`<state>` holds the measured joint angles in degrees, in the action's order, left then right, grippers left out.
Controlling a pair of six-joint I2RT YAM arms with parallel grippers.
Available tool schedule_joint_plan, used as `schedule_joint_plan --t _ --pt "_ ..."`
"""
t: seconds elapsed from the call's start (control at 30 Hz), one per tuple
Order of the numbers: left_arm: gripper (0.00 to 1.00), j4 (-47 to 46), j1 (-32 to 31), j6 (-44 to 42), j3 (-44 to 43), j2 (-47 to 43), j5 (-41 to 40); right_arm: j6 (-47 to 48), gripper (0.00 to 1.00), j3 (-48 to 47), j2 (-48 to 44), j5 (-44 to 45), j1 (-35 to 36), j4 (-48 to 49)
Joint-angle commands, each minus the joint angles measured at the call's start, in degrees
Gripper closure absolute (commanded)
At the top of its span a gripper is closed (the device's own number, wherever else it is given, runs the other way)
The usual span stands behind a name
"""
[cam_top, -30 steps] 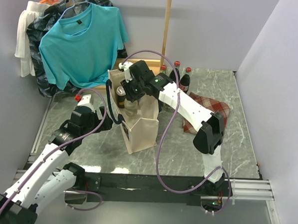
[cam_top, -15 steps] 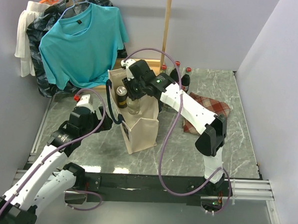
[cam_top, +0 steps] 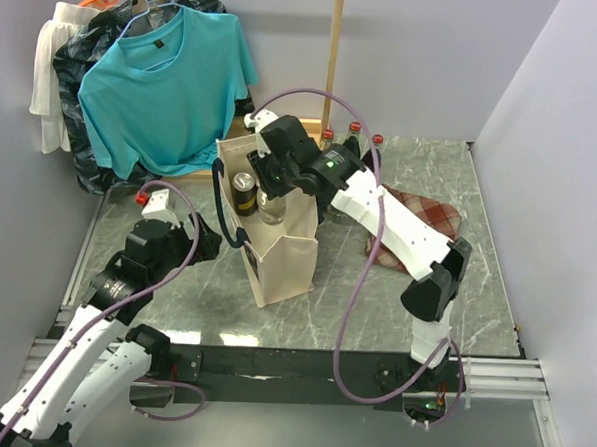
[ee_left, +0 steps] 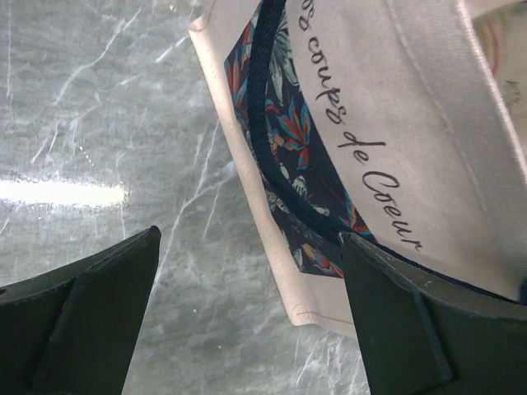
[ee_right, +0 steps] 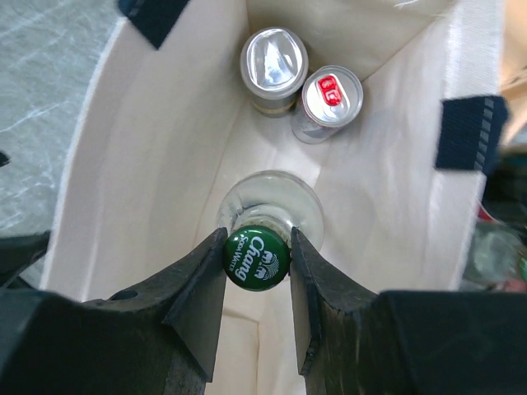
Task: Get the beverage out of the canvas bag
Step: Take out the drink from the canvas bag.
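The canvas bag (cam_top: 279, 263) stands upright mid-table, cream with navy handles. Looking down into it in the right wrist view, my right gripper (ee_right: 257, 262) is shut on the green cap of a clear glass bottle (ee_right: 269, 196), the beverage, whose body is still inside the bag (ee_right: 144, 164). From above, the right gripper (cam_top: 272, 178) sits over the bag's mouth with the bottle (cam_top: 270, 212) below it. My left gripper (ee_left: 249, 240) is open and empty, raised well above the table beside the bag's printed side (ee_left: 395, 123). In the top view the left gripper (cam_top: 203, 241) is just left of the bag.
Two cans (ee_right: 273, 61) (ee_right: 331, 95) stand deeper in the bag; a dark can (cam_top: 243, 193) shows from above. Three red-capped dark bottles (cam_top: 353, 149) stand behind. A plaid cloth (cam_top: 419, 218) lies to the right. A teal shirt (cam_top: 165, 86) hangs back left.
The right gripper has risen a little with the bottle held by its cap. The left arm has moved only slightly.
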<state>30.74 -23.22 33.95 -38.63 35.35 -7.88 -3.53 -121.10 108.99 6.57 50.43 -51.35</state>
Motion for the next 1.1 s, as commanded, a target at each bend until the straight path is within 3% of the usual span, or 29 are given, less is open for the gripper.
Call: schedule_joint_plan --t 0.0,0.37,0.63,1.07 --pt "0.04 -1.39 -0.24 0.68 -1.8 -1.86 -0.65 -0.6 1.0 -5.12 -9.32 4.76 1.68 5.56" --pt "0.04 -1.56 -0.33 0.85 -1.71 -3.89 -0.03 -1.48 1.0 1.03 -15.65 9.87 5.99 7.49" --pt "0.04 -1.21 -0.24 1.47 -1.62 -7.14 -1.7 -1.22 1.0 -0.1 -17.23 12.15 6.69 6.53" --pt "0.04 -1.21 -0.24 1.73 -1.53 -9.95 -1.53 0.45 1.0 6.13 -23.2 16.1 7.92 11.36"
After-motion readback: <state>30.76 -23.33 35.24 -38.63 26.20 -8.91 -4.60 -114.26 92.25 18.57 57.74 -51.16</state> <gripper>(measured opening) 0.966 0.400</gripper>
